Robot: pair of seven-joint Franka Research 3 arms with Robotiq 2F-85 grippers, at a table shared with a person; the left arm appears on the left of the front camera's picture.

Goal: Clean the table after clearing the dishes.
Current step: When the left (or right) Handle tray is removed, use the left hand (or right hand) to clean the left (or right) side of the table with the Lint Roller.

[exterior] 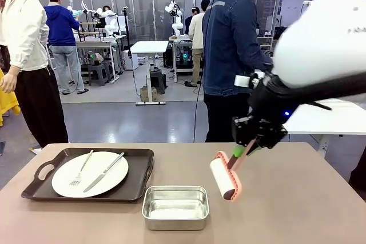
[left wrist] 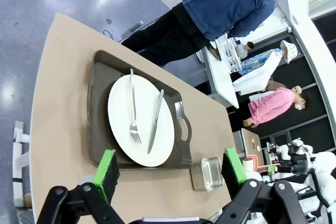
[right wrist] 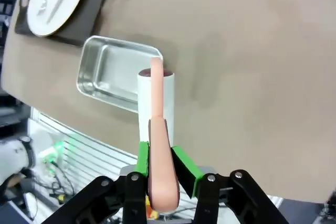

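The beige-brown table (exterior: 297,198) carries a dark handled tray (exterior: 143,161) at the left, with a white plate (exterior: 63,178), a fork (exterior: 82,171) and a knife (exterior: 104,172) on it. My right gripper (exterior: 243,150) is shut on the pink handle of a lint roller (exterior: 223,178), whose white roll hangs just above the table right of centre. In the right wrist view the green pads of that gripper (right wrist: 160,166) clamp the handle, and the roller (right wrist: 155,103) points at the table (right wrist: 252,77). Off to the near side of the tray (left wrist: 97,108) and plate (left wrist: 119,114), my left gripper (left wrist: 170,167) is open with nothing in it.
A small steel pan (exterior: 175,207) stands near the table's front edge, just left of the roller; it also shows as pan (right wrist: 110,74) and pan (left wrist: 206,174). A person in a blue jacket (exterior: 229,44) stands at the far side. Bare tabletop stretches to the right.
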